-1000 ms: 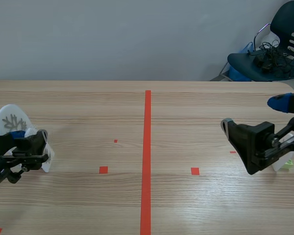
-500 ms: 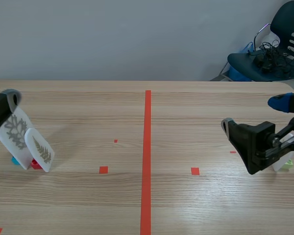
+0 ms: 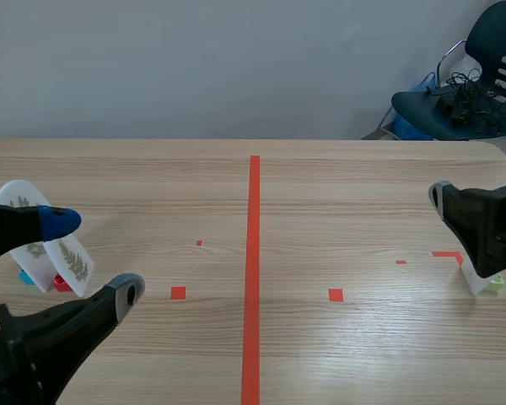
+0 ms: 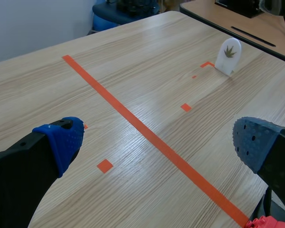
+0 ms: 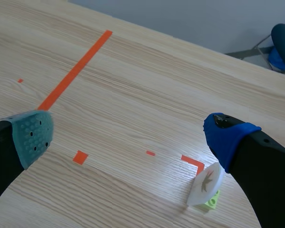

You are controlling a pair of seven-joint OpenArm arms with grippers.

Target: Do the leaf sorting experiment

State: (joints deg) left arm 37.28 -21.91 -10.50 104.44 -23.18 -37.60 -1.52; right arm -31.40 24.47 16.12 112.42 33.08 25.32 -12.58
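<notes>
Wood worktop [image 3: 337, 194], red tape line [image 3: 254, 253] down the middle. L jaws are wide open w/ nothing held. In L wrist view the L blue pad [image 4: 64, 137] and grey-blue pad [image 4: 256, 142] sit far apart, only bare worktop btwn them. In scene view L arm [image 3: 34, 354] comes in low at the near L corner, its blue pad in front of the L cards.

Two white leaf cards stand near the worktop's L edge, overlapping as seen from the scene view. The fern card [image 3: 72, 261] leans on a red base [image 3: 61, 284]. A branchy-leaf card [image 3: 17, 198] is just behind it on a cyan base [image 3: 24, 276].

R jaws are also wide open and empty, green-grey pad [image 5: 34, 137] and R blue pad [image 5: 225, 133] well apart. 3rd card [image 5: 206, 183], white w/ a reddish-brown leaf, stands on a green base [image 5: 211, 200] just beside the blue-pad finger, by a tape corner mark [image 5: 192, 163]. Can't tell if card and finger touch. The same card shows far ahead of L jaws, across the line. Chair [image 3: 422, 105] sits beyond the far R corner.
</notes>
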